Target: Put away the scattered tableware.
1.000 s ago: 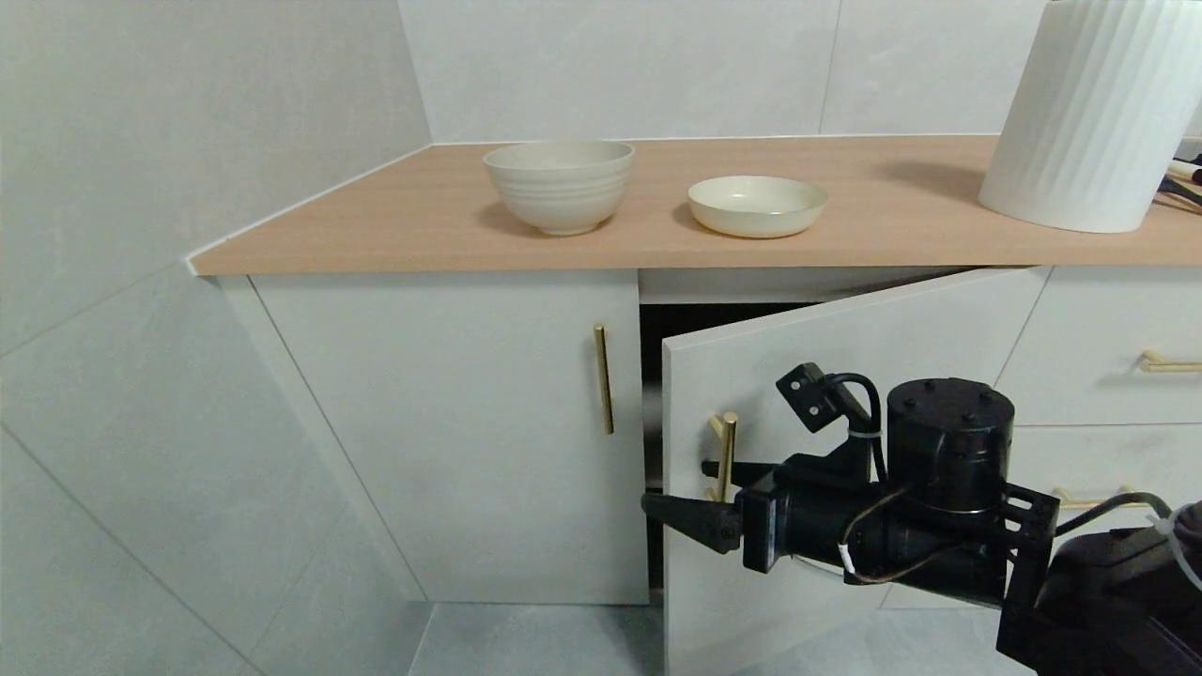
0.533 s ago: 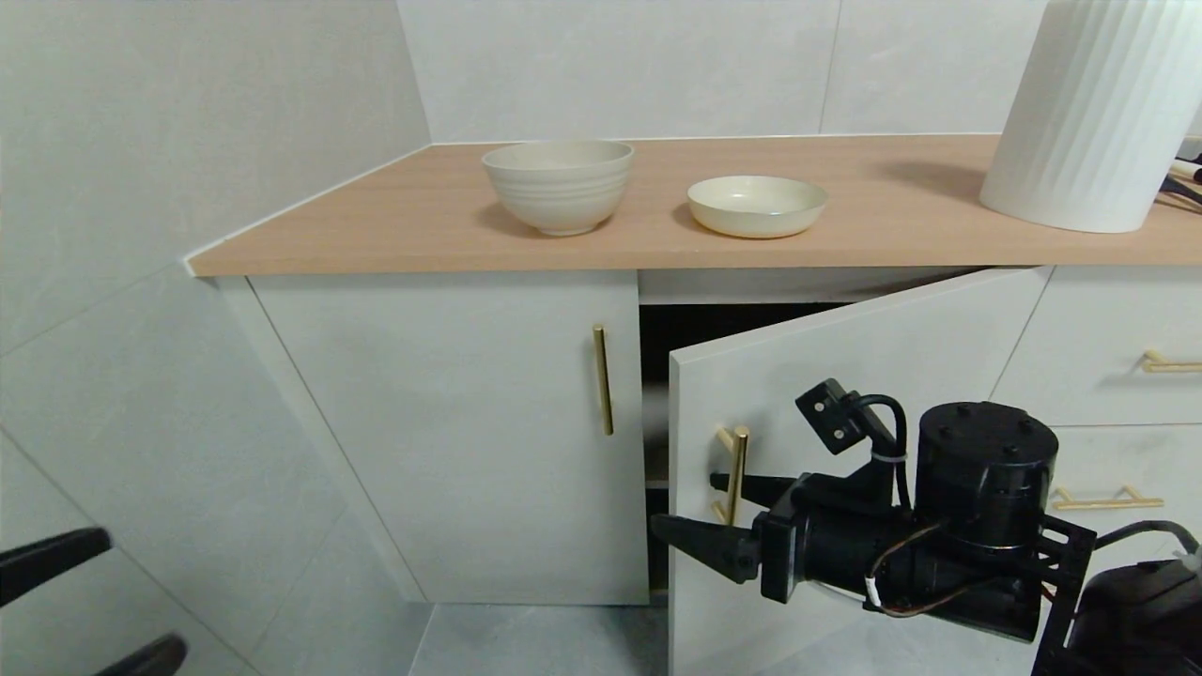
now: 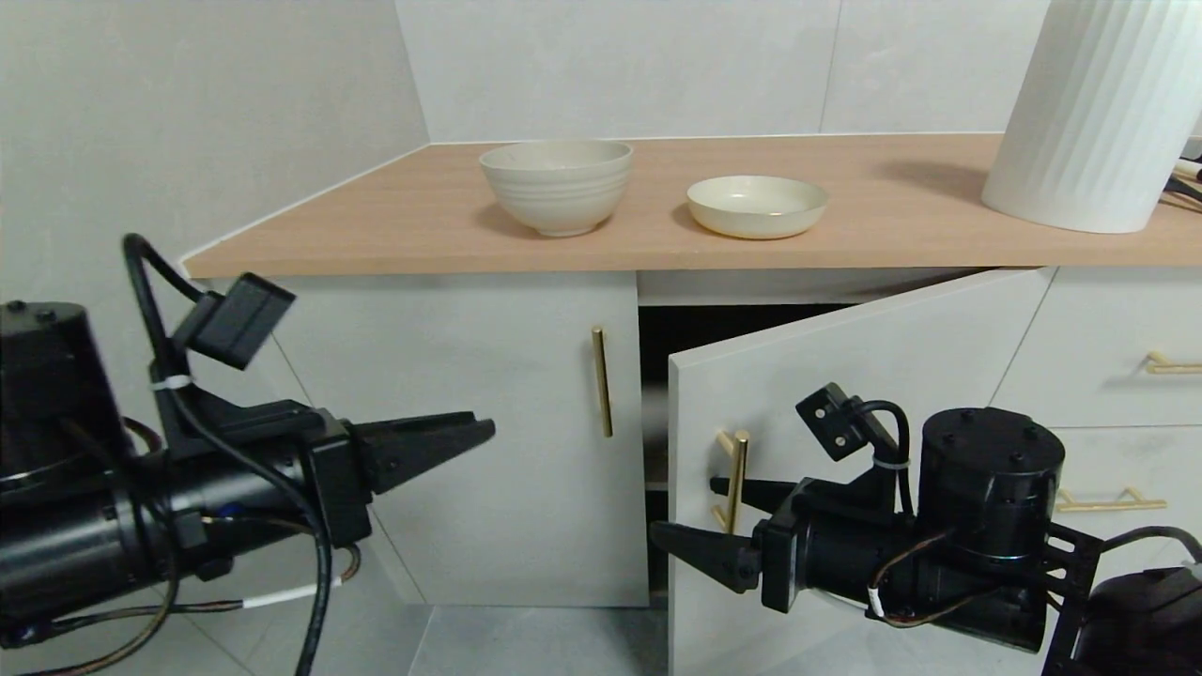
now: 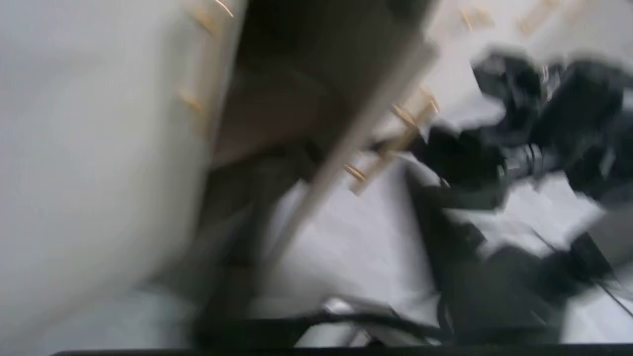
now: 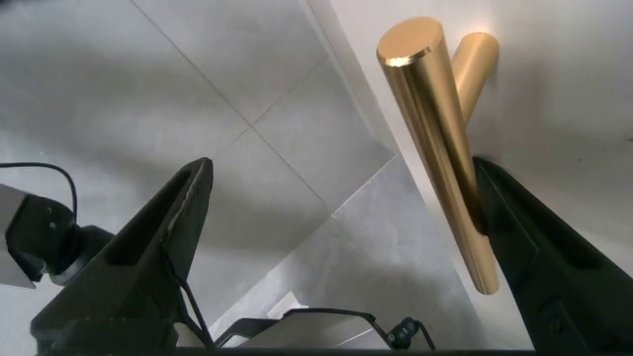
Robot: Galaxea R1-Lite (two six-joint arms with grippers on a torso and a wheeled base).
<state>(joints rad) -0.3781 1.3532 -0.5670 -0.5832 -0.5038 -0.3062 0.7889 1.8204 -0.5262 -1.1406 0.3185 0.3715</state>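
A deep ribbed cream bowl [image 3: 557,185] and a shallow cream dish [image 3: 757,205] stand side by side on the wooden countertop [image 3: 376,230]. Below them the right cabinet door [image 3: 845,376] hangs ajar over a dark opening. My right gripper [image 3: 723,518] is open and straddles that door's gold handle [image 3: 735,469], one finger on each side. In the right wrist view the handle [image 5: 435,148] stands between the spread fingers of the right gripper [image 5: 341,178], closer to one. My left gripper [image 3: 441,437] is held level in front of the shut left door, pointing right.
A tall white ribbed container [image 3: 1099,113] stands at the counter's back right. The left door [image 3: 470,432] is shut, with a gold handle [image 3: 602,380]. Drawers with gold pulls [image 3: 1169,362] lie to the right. A tiled wall closes in the left side.
My left arm has risen into view from the lower left to door height. The right door has swung a little wider, and the right gripper has shifted slightly right with it.
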